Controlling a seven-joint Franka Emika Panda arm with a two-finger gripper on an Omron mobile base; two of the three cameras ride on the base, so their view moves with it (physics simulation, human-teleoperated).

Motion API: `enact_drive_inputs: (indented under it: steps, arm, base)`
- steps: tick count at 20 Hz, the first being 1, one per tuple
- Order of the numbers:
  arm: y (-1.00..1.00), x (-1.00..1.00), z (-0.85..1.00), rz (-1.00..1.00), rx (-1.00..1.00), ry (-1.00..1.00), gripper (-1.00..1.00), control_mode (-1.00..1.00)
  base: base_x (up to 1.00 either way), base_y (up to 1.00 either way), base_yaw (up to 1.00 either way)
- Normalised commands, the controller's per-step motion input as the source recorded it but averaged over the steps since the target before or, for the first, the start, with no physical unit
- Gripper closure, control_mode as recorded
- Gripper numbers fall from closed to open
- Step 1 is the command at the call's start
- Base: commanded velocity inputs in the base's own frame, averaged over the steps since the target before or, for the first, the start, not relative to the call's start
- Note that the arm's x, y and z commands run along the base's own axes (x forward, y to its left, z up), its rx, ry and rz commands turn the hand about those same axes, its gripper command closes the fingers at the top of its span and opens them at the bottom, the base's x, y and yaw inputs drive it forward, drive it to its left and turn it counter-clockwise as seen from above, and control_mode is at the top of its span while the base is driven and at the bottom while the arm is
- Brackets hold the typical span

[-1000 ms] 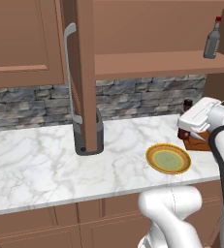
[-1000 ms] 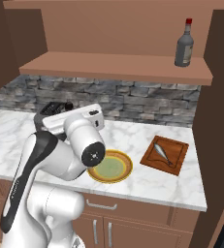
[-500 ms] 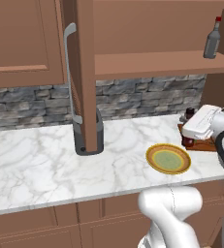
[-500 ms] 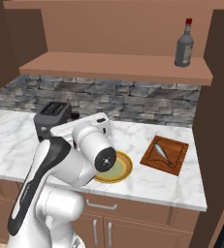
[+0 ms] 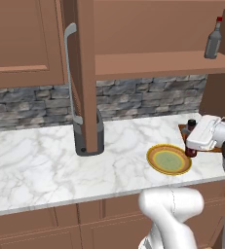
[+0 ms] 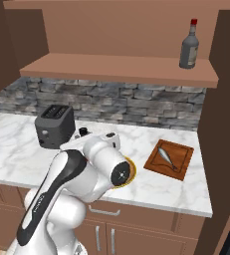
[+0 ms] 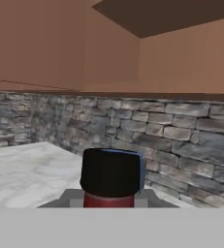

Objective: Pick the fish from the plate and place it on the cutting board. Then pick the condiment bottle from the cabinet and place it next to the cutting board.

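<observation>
Pincer clenched on condiment bottle — fish on cutting board, right base view.

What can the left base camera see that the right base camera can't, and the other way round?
Left base view alone: the cabinet door with its long grey handle, and the dark-red condiment bottle held in the shut tool beside the plate.

Right base view alone: the fish lying on the cutting board, and a dark toaster.

Both: the marble counter, stone backsplash and tall grey bottle on the shelf.
</observation>
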Motion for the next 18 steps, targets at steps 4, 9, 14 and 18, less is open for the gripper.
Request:
enact_drive_inputs:
  steps: [4,9,14,18]
  arm:
    - [0.0,0.0,-0.42,0.0,0.0,-0.1,1.0,-1.0]
    - [0.0,0.0,-0.3,-0.04,0.0,-0.14,1.0,-1.0]
    - [0.0,0.0,-0.26,-0.08,0.0,-0.15,1.0,-1.0]
    - [0.0,0.0,-0.22,-0.08,0.0,-0.13,1.0,-1.0]
  base:
    - [0.0,0.0,0.0]
    - [0.0,0.0,0.0]
    - [0.0,0.0,0.0]
    - [0.0,0.0,0.0]
